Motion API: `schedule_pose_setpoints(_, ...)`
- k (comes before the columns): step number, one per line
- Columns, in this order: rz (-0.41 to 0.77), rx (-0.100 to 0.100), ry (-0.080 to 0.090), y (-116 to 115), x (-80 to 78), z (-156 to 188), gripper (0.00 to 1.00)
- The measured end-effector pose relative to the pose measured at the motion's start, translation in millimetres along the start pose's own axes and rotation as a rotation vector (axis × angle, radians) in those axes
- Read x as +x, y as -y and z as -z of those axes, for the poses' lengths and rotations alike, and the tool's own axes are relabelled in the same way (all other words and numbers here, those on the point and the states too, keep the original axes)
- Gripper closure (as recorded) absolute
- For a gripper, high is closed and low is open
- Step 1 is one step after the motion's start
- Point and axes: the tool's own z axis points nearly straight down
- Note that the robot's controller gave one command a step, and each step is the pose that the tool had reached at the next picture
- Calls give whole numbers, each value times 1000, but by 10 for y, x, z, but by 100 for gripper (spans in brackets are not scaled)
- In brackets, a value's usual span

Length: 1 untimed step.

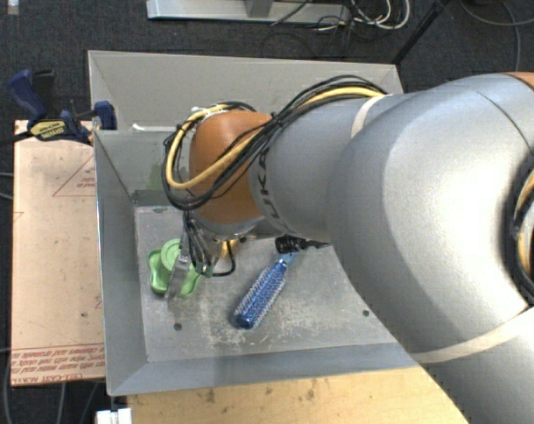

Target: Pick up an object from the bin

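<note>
My gripper (189, 270) hangs low at the left side of the bin floor, its fingers coming down beneath the orange wrist cover. A bright green plastic thing (168, 267) lies right under and beside the fingertips, partly hidden by them; I cannot tell whether the fingers are round it. A blue hairbrush (261, 295) lies diagonally on the floor to the right of the gripper, apart from it, with its dark handle end towards the arm.
The arm covers the bin's right half and back. Bare grey floor shows in front of the brush and the green thing, up to the front wall. The left wall stands close to the green thing.
</note>
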Motion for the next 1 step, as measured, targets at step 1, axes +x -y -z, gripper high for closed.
schedule_pose_setpoints(1,3,15,-18,-34,-30,569,100)
